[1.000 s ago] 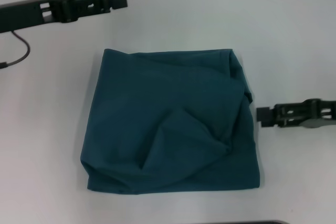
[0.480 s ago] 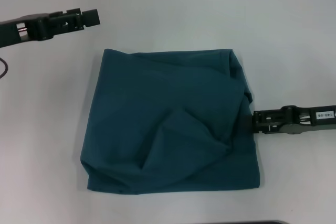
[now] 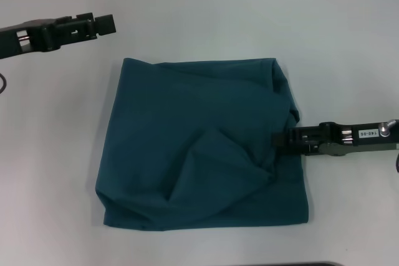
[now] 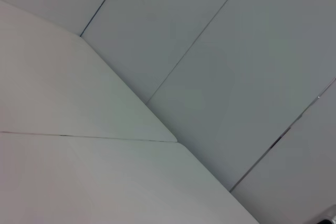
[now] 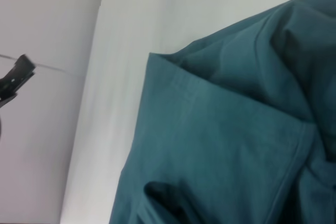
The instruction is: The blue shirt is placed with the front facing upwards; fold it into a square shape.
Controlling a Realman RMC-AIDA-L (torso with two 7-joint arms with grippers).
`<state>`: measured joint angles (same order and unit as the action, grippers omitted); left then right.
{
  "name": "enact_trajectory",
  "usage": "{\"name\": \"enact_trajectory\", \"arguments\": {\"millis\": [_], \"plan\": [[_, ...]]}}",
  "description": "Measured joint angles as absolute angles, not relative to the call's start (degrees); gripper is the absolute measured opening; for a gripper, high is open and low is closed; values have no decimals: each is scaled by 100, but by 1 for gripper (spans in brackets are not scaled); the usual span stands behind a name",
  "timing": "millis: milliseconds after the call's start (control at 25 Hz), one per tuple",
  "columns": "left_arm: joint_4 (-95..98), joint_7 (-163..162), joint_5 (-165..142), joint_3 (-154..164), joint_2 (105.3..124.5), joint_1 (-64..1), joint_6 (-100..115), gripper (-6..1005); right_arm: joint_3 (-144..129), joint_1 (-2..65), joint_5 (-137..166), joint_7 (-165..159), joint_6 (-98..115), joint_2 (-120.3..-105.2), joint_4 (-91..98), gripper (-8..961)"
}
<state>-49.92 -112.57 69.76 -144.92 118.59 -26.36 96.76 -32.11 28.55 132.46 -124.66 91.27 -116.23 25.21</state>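
The blue shirt (image 3: 199, 147) lies on the white table (image 3: 349, 42), folded into a rough square with its plain teal side up. Creases run across its middle and a bunched fold sits along its right edge. In the right wrist view the shirt (image 5: 226, 129) fills the right part of the picture, with layered hems showing. My right gripper (image 3: 280, 140) reaches in from the right, its tip over the shirt's right edge at mid height. My left gripper (image 3: 105, 25) hangs off the shirt, beyond its far left corner. The left wrist view shows only pale panels.
A dark edge (image 3: 305, 264) shows at the near rim of the table. The left gripper (image 5: 16, 74) appears small and far off in the right wrist view. White tabletop surrounds the shirt on all sides.
My right gripper has moved left from beside the shirt onto its right edge. My left gripper drew back to the left, then held still. The shirt has not shifted.
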Motion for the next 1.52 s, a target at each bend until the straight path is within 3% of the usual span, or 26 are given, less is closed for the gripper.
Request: {"name": "enact_trajectory", "arguments": {"millis": [1520], "plan": [[-4957,-11258,6970,-14502,11783,-2626,9714,955,-3456,3365,13218,-12785,8477,-11885,2629,633]]}}
